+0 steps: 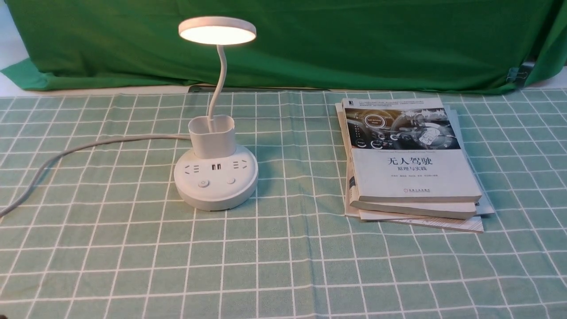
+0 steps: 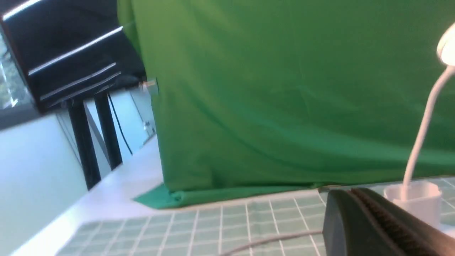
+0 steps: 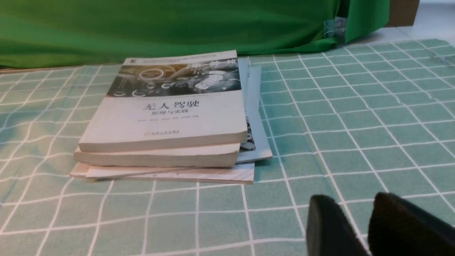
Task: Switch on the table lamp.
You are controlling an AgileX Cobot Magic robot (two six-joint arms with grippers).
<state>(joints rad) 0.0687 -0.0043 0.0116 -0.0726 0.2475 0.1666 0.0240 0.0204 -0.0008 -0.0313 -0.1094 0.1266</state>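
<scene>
Left wrist view: the left gripper [image 2: 350, 193] has its fingers together with nothing visible between them; the white gooseneck lamp [image 2: 423, 124] is in sight beyond, apart from the tips.
Right gripper [image 3: 350, 201]: fingers parted, nothing between them.
Nearer arm: the left, I judge, with the lamp roughly toward its 1 o'clock.
Lamp: upright on its round base [image 1: 217, 201], at 11 o'clock from the near middle of the table; its disc head [image 1: 217, 32] glows.
Power button [image 1: 203, 183]: on the base's near side, toward 7 o'clock; the second button [image 1: 231, 180] sits toward 5.
Next move: the light being on, the task looks done; another press might switch it off, so backing away seems right.
Cord [image 1: 110, 141]: runs out toward 9 o'clock, bending to 8.
Checked tablecloth [image 1: 283, 266]: lightly creased beneath everything.
Book stack [image 1: 412, 173]: well apart, at the lamp's 3 o'clock.
Green curtain [image 1: 332, 44]: behind, at 12.
</scene>
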